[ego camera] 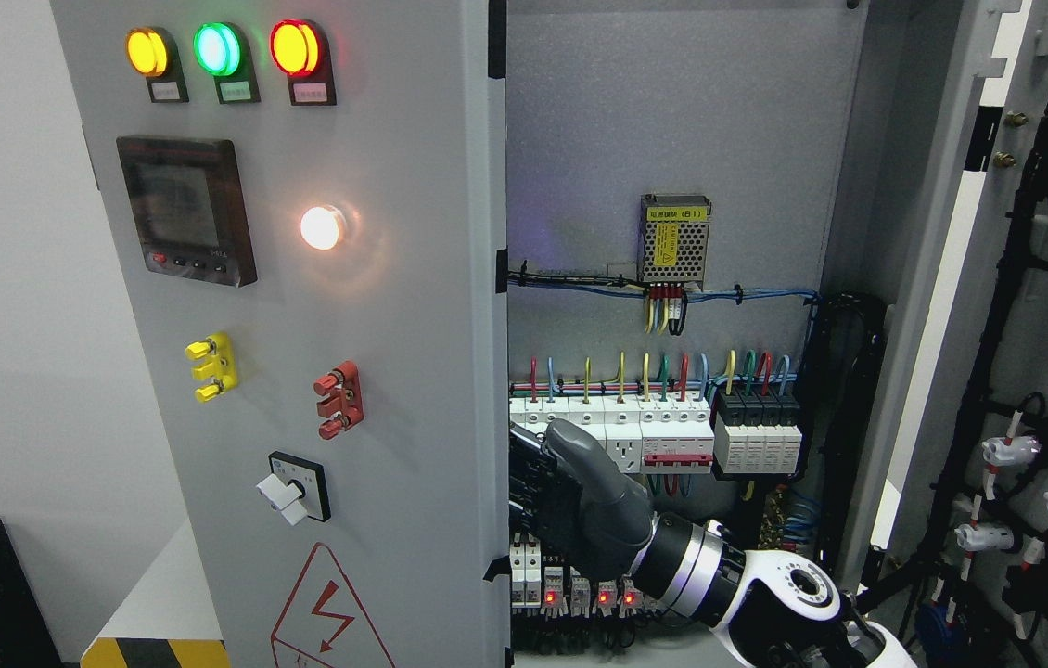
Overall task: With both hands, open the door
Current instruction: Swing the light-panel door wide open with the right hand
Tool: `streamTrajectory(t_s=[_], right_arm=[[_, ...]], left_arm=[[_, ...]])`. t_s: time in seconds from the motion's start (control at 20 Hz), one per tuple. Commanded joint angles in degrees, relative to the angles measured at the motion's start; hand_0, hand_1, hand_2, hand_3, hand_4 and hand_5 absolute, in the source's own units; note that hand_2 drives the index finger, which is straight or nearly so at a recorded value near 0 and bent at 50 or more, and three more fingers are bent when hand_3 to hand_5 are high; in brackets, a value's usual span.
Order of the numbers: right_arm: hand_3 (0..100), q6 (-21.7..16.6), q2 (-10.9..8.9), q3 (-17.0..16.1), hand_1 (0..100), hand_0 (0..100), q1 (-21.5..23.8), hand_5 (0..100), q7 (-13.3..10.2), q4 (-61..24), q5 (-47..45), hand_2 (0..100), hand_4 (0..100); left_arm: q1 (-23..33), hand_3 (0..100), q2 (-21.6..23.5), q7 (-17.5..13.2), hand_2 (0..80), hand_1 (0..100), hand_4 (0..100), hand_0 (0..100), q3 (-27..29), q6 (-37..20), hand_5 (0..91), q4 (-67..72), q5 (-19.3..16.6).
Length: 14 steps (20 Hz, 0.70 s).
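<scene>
Currently, from the head view, the left door (320, 371) of the electrical cabinet stands partly ajar, its inner edge near picture centre. The right robot hand (561, 501), its arm entering from the lower right, has its fingers (524, 482) open against that edge. The right door (1025, 306) hangs wide open, showing wiring. Breakers (654, 431) and a power supply (675, 241) sit inside.

The left door (301, 353) was a grey steel panel carrying four lit lamps, a meter, terminal blocks and a rotary switch. It stood partly closed, its free edge directly against the fingers (529, 482). The right door (997, 306) stood wide open, well apart from the fingers.
</scene>
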Motion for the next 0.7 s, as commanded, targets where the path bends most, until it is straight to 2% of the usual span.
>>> streamTrajectory(t_s=[0.0, 0.35, 0.5, 0.65], right_arm=[[0, -0.02, -0.75, 2.89, 14, 6, 0.22, 0, 0.62, -1.66, -0.18, 0, 0], [0, 0.06, -0.93, 5.88, 14, 6, 0.13, 0, 0.8, -1.92, -0.36, 0, 0], [0, 0.33, -0.93, 6.41, 14, 6, -0.13, 0, 2.64, -2.45, -3.16, 0, 0], [0, 0.42, -0.93, 6.85, 14, 6, -0.04, 0, 2.9, -2.63, -3.34, 0, 0]], left_arm=[[0.0, 0, 0.0, 0.01, 0.0, 56, 0, 12, 0.0, -0.02, 0.0, -0.01, 1.05], [0.0, 0, 0.0, 0.01, 0.0, 56, 0, 12, 0.0, -0.02, 0.0, -0.01, 1.05], [0.0, 0, 0.0, -0.08, 0.0, 56, 0, 12, 0.0, -0.02, 0.0, -0.01, 1.05], [0.0, 0, 0.0, 0.01, 0.0, 56, 0, 12, 0.0, -0.02, 0.0, -0.01, 1.05]])
